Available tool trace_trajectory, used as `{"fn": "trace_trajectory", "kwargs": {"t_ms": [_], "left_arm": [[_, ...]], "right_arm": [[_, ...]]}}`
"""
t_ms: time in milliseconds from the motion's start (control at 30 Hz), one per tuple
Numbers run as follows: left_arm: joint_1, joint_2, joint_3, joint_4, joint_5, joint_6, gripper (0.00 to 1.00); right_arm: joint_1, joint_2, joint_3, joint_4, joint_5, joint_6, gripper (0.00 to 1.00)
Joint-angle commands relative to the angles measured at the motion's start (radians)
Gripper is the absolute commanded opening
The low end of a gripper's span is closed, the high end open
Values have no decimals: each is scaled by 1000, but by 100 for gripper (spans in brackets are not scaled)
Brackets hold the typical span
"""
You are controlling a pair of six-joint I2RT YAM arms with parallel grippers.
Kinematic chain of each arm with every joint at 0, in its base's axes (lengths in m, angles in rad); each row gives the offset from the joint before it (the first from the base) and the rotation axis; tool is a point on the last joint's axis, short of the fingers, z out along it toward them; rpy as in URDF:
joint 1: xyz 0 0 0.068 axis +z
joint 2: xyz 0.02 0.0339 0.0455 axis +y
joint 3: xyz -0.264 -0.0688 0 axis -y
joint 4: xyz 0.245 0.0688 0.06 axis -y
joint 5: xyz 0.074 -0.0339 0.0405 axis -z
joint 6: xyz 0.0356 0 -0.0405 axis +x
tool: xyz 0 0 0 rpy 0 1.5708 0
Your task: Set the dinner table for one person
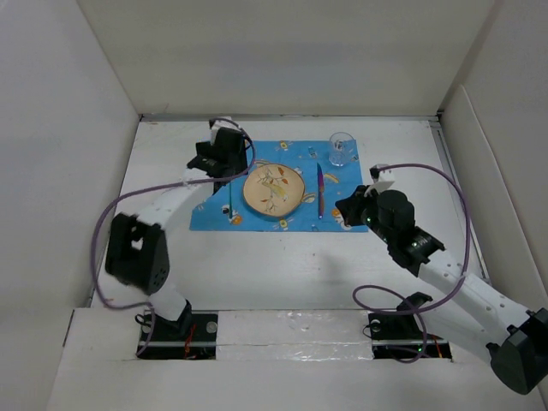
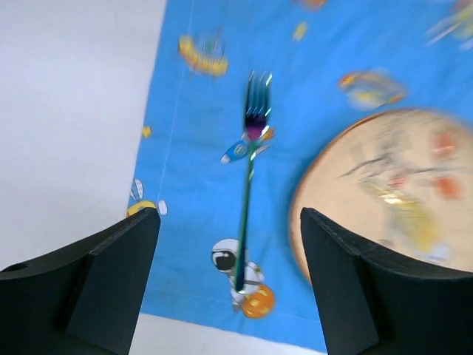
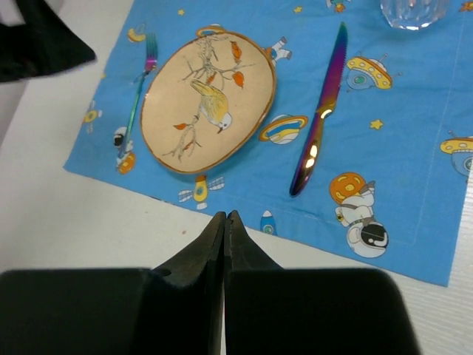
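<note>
Risk, fork: left gripper hangs right over the fork, which lies just left of the plate. A low or sideways retreat could clip the handle and skew it.
Risk, knife: right gripper sits near and to the right of the plate. A forward drift could nudge the knife or ruck the placemat.
Left arm pose: stretched to the plate's left side, wrist aimed down, jaws spread wide, nothing held.
Right arm pose: elbow bent, fingers pressed together, empty, pointing towards the plate.
Dinner table: under the placemat, with bare white surface on the plate's near side.
Glass: far right of the plate.
</note>
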Motion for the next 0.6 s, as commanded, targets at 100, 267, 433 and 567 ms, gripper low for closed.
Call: {"fn": "trace_trajectory", "kwargs": {"t_ms": [100, 267, 433, 567], "left_arm": [[-1, -622, -81, 130, 213, -76, 81], [-1, -961, -241, 146, 215, -140, 90], [-1, -1288, -417, 31, 14, -182, 93], [-1, -1399, -503, 20, 31, -200, 93]], "right_arm": [[47, -152, 212, -108, 62, 1, 3], [47, -321, 364, -256, 211, -31, 45], [47, -538, 376, -293, 502, -48, 64], [47, -577, 264, -266, 543, -20, 64]]}}
